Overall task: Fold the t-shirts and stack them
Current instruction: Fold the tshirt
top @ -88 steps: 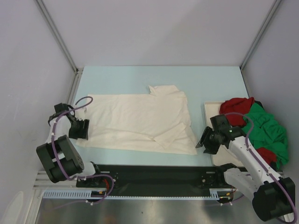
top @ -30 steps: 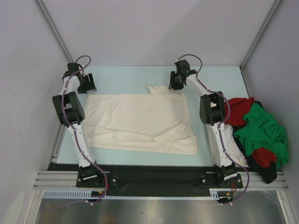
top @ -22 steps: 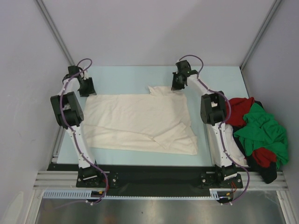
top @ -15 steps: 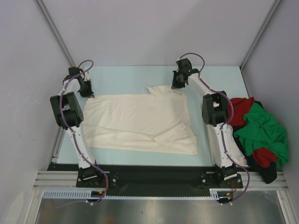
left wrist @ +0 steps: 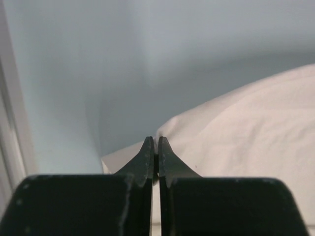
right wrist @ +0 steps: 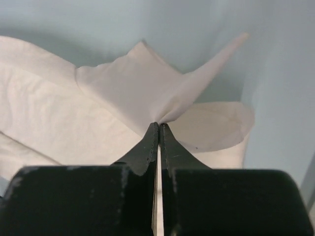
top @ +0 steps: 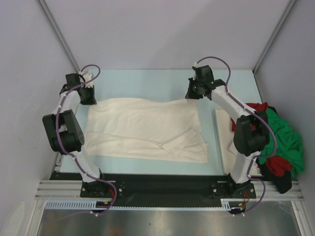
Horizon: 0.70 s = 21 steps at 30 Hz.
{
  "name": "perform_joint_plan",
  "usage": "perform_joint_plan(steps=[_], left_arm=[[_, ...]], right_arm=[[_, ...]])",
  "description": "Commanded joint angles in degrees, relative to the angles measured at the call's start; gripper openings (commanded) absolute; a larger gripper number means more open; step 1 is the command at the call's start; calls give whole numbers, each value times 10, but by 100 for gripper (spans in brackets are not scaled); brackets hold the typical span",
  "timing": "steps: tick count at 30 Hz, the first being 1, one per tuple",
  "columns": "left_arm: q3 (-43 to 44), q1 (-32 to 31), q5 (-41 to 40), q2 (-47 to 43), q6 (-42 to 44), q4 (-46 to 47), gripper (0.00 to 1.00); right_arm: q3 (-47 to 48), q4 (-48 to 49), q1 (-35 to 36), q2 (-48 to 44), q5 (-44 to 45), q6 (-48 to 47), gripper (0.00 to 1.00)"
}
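The cream t-shirt [top: 147, 128] lies spread on the pale blue table, its far edge raised. My left gripper [top: 90, 100] is shut on the shirt's far left corner; in the left wrist view the gripper [left wrist: 154, 140] pinches cream cloth [left wrist: 246, 128] at the tips. My right gripper [top: 191, 96] is shut on the far right corner; in the right wrist view the gripper [right wrist: 158, 124] holds a bunched peak of the cream fabric [right wrist: 123, 83]. The green t-shirt [top: 284, 136] and the red t-shirt [top: 255, 108] lie heaped together at the right.
A white tray [top: 224, 133] sits under the heap at the right edge. Dark cloth [top: 281, 181] hangs at the heap's near side. Grey enclosure walls stand close behind both grippers. A black rail [top: 162, 184] runs along the near edge.
Both grippers have closed on the cream shirt's far corners. They have since lifted, raising the far edge and drawing the sleeve flap up. The right arm has swung outward.
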Motion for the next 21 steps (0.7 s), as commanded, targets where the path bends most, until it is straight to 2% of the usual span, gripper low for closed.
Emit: perform_joint_plan(steps=[1, 6, 11, 16, 21], left_arm=[[-38, -3, 30, -88, 81, 26, 0], [-123, -1, -2, -129, 150, 16, 0], [-188, 12, -30, -143, 182, 28, 0], [-215, 19, -69, -144, 206, 57, 0], [-211, 20, -65, -142, 214, 57, 1]], right_arm=[[-107, 17, 7, -92, 11, 21, 0], [-246, 7, 27, -204, 14, 65, 0], [-372, 31, 50, -268, 25, 119, 0], [-426, 68, 65, -269, 27, 151, 0], [-434, 59, 77, -263, 45, 166, 0]])
